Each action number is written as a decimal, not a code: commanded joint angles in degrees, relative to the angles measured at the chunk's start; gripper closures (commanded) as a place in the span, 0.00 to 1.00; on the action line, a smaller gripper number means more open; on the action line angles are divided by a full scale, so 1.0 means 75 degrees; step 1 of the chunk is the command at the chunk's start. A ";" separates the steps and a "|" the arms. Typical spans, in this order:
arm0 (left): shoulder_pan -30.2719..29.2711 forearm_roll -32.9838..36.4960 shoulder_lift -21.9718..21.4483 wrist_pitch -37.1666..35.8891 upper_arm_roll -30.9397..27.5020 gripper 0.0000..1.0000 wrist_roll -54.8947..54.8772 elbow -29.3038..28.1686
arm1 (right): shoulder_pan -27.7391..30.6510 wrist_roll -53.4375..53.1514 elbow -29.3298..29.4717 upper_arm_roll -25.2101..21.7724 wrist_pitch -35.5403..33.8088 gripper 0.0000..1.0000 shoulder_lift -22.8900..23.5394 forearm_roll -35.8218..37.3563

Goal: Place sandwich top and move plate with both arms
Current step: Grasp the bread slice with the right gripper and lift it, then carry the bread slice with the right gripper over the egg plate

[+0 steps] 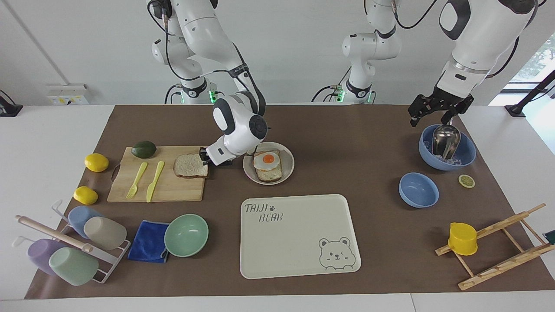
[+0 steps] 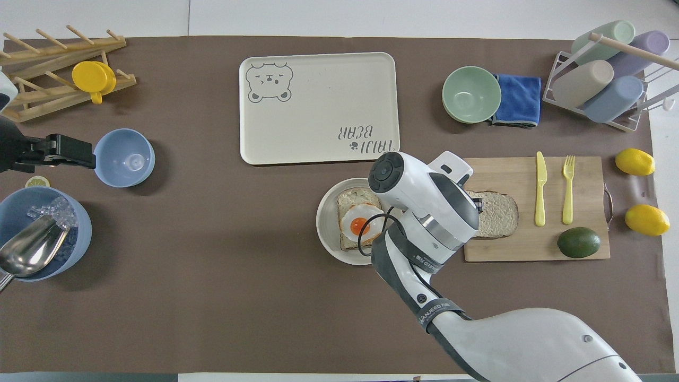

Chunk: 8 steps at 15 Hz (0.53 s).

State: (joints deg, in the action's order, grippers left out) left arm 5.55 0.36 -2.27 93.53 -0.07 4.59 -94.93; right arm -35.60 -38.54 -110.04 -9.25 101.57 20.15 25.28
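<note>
The sandwich top (image 1: 190, 166) lies flat on the wooden cutting board (image 1: 173, 190); it also shows in the overhead view (image 2: 501, 214). My right gripper (image 1: 204, 157) is low at the slice's edge on the plate's side, touching it; the wrist hides its tips in the overhead view (image 2: 477, 204). The plate (image 1: 289, 172) stands beside the board toward the left arm's end and holds a slice with a fried egg (image 1: 269, 164); the plate's rim shows in the overhead view (image 2: 324, 229). My left gripper (image 1: 427, 115) waits in the air by the ice bowl (image 1: 466, 151).
A cream bear tray (image 1: 299, 234) lies farther from the robots than the plate. A yellow knife (image 1: 155, 180), a fork (image 1: 136, 180) and an avocado (image 1: 143, 148) are on the board. A mint bowl (image 1: 186, 235), a blue cloth, a cup rack, lemons, a small blue bowl (image 1: 418, 190) and a wooden rack stand around.
</note>
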 commanded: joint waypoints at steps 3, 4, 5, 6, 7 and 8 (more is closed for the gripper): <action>-0.0084 0.0139 -0.0061 -0.0061 0.0068 0.00 -0.0003 -0.0035 | -0.0022 0.0814 0.2116 0.0516 -0.1504 1.00 0.0429 -0.0299; -0.0084 0.0139 -0.0072 -0.0073 0.0068 0.00 -0.0003 -0.0035 | -0.0034 0.0814 0.2701 0.0622 -0.1925 1.00 0.0639 -0.0417; -0.0073 0.0139 -0.0061 -0.0061 0.0068 0.00 -0.0003 -0.0035 | -0.0057 0.0814 0.3206 0.0797 -0.2289 1.00 0.0792 -0.0476; -0.0073 0.0139 -0.0061 -0.0061 0.0056 0.00 -0.0003 -0.0035 | -0.0058 0.0802 0.3629 0.1147 -0.2559 1.00 0.0944 -0.0488; -0.0084 0.0139 -0.0072 -0.0073 0.0068 0.00 -0.0003 -0.0046 | -0.0058 0.0779 0.3842 0.1510 -0.2632 1.00 0.1027 -0.0477; -0.0084 0.0139 -0.0073 -0.0084 0.0045 0.00 0.0009 -0.0046 | -0.0069 0.0733 0.3856 0.1769 -0.2551 1.00 0.1051 -0.0465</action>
State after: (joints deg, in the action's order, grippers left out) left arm 5.55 0.36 -2.27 93.51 -0.07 4.59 -94.93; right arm -36.32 -33.60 -86.55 0.39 84.35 24.18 22.45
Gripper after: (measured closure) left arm 0.000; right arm 0.921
